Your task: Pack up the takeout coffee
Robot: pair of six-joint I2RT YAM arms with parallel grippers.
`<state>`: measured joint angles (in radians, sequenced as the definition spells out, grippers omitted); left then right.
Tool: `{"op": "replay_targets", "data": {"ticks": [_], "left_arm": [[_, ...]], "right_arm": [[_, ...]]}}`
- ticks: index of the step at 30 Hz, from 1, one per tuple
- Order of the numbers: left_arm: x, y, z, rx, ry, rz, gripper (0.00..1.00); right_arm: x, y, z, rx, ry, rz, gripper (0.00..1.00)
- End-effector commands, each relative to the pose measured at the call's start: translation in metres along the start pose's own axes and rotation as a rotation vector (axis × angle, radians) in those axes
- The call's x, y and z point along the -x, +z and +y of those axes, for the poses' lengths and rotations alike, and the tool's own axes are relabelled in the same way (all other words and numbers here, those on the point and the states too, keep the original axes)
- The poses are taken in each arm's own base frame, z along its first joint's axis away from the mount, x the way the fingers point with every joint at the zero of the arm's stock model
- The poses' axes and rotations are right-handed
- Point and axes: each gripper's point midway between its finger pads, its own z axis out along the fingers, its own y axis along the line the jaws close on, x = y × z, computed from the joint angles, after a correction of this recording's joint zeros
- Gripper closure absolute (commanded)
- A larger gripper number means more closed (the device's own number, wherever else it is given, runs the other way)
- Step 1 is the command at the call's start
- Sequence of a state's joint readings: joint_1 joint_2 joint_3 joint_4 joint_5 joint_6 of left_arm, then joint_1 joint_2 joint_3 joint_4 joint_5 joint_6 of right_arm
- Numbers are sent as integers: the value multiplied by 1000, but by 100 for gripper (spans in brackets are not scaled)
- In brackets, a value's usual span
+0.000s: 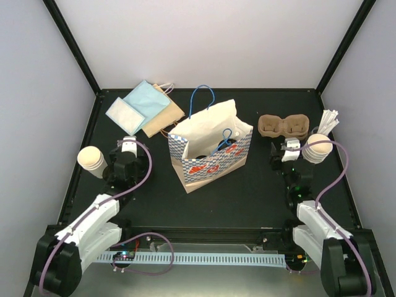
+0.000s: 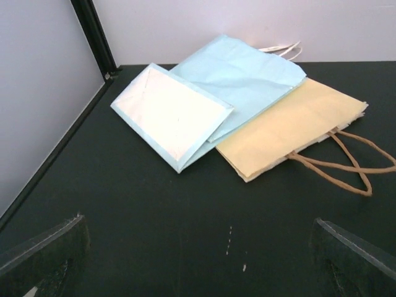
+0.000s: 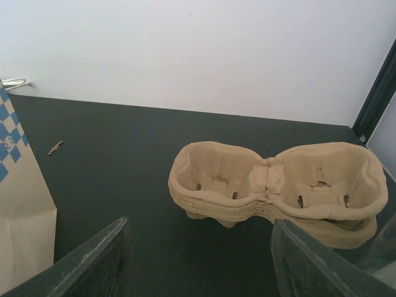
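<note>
Viewing from the top camera, table centre as the dial. Blue-checked paper bag [image 1: 210,151] stands open at centre, blue handles up. Moulded-pulp cup tray [image 1: 283,126] sits at 2 o'clock, both wells empty and facing up; white stir sticks [image 1: 329,121] lie just beyond its right end. Right stack of paper cups [image 1: 318,148] is at 3 o'clock, close beside the right wrist. Left paper cups [image 1: 93,159] are at 9 o'clock, near the left arm. Flat bags [image 2: 247,105], pale blue over tan, lie at 11 o'clock.

Left gripper [image 2: 198,247]: fingers spread wide, bare table between them, flat bags ahead at its 12.

Right gripper [image 3: 198,247]: fingers parted, holding nothing; the tray is straight ahead, just past the tips, not touched.
</note>
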<state>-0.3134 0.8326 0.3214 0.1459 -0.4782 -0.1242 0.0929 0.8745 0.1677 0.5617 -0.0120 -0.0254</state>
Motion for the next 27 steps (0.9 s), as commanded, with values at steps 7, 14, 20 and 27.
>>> {"op": "replay_targets", "data": {"ticks": [7,14,20,27], "left_arm": [[26,20,16,-39,-37,-166,1],[21,30,14,-57,-10,-192,1],[24,46,8,-68,9,-171,1],[35,70,-4,-140,63,-158,3]], "right_arm": [[18,17,0,10,-69,-166,36],[5,34,-14,-72,-53,-183,30],[-3,54,-34,-169,7,-65,0],[-3,54,-36,-177,12,-70,0]]}}
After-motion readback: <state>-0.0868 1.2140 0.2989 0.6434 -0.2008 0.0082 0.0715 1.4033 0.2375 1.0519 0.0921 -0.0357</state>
